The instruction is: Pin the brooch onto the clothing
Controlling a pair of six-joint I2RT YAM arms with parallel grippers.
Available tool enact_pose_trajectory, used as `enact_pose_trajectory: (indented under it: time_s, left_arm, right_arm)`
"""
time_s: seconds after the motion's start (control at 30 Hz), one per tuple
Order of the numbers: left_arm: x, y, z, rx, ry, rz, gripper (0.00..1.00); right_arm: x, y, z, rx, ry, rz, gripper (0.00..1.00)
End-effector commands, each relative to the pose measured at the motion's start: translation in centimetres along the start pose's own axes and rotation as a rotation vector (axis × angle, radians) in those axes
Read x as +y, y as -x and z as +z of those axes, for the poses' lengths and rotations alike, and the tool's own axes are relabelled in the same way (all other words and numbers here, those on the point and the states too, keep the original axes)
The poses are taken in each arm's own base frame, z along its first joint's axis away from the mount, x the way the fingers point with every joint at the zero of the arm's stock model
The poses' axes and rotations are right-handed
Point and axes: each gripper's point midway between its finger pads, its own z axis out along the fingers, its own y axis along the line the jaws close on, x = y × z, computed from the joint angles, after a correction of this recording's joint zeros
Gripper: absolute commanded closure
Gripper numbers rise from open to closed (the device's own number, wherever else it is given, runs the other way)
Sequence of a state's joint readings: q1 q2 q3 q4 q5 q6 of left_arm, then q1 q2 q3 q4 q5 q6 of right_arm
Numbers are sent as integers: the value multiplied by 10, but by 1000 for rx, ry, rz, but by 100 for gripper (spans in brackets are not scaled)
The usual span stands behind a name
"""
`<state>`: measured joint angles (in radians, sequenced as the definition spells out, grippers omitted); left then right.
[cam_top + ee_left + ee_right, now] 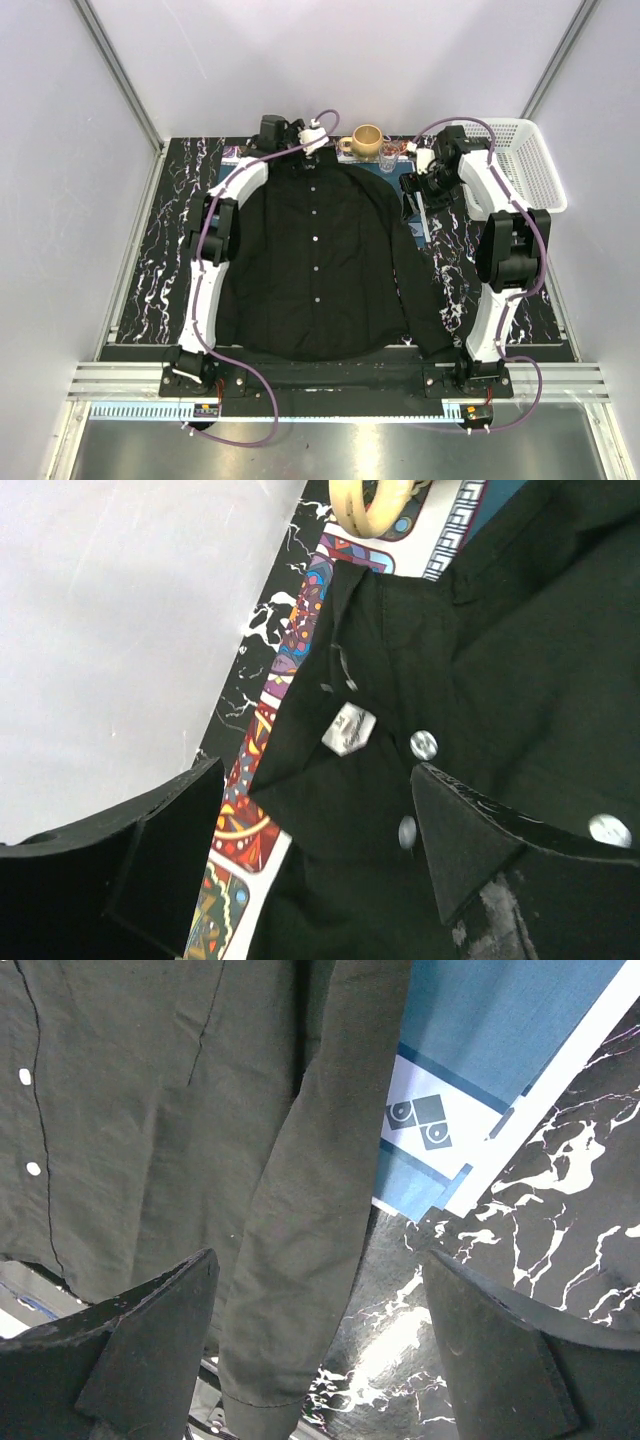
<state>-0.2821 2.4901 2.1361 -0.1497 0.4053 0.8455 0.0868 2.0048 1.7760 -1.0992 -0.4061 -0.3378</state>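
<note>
The black shirt (315, 260) lies flat, front up, collar at the far side, with white buttons (316, 238) down the front. My left gripper (280, 135) hovers open over the collar; in the left wrist view (315, 772) its fingers straddle the collar point (330, 800), with the silver brooch and round buttons (424, 745) close by. My right gripper (414, 188) is open and empty above the shirt's right sleeve (300, 1220).
A yellow mug (366, 140) and a small glass (388, 157) stand to the right of the collar. A white basket (535, 160) sits at the far right. A patterned mat (290, 660) and a blue one (480, 1040) lie under the shirt on the black marble table (560, 1190).
</note>
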Motion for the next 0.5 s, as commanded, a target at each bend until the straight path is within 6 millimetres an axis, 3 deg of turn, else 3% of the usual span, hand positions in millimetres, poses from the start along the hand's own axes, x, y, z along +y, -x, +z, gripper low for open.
enact_pose_trajectory:
  time_s: [0.0, 0.1, 0.13, 0.17, 0.2, 0.23, 0.27, 0.3, 0.33, 0.37, 0.4, 0.47]
  left_arm:
    - [13, 72, -62, -108, -77, -10, 18]
    - [31, 77, -92, -81, -12, -58, 19]
    - [37, 91, -114, -100, 5, -111, 19]
    - [43, 90, -129, -105, 14, -142, 19]
    - [26, 84, -137, -95, -37, -182, 20]
    - [23, 89, -152, -98, -38, -197, 20]
    - [28, 111, -184, -128, -4, -184, 20]
    - [10, 100, -193, -109, -25, -216, 20]
    - [3, 104, -206, -116, -28, -246, 20]
    - [5, 125, -240, -159, 2, -234, 20]
    - [-18, 114, -246, -143, -43, -273, 20]
    - [-35, 119, -269, -153, -57, -284, 20]
  right_arm:
    - [12, 10, -34, -63, -8, -41, 11]
    - [11, -8, -38, -17, -24, -59, 12]
    - [11, -14, -40, -3, -33, -65, 13]
    - [11, -20, -42, 6, -38, -82, 13]
    - [15, -32, -46, 20, -43, -88, 14]
    - [15, -39, -48, 29, -53, -92, 14]
    - [17, -46, -50, 38, -50, -107, 14]
    - [21, -60, -54, 59, -50, -107, 14]
    - [22, -69, -55, 76, -56, -109, 14]
    - [22, -78, -55, 91, -58, -115, 15]
    - [26, -95, -54, 121, -52, -111, 15]
    - [25, -115, -53, 165, -56, -138, 17]
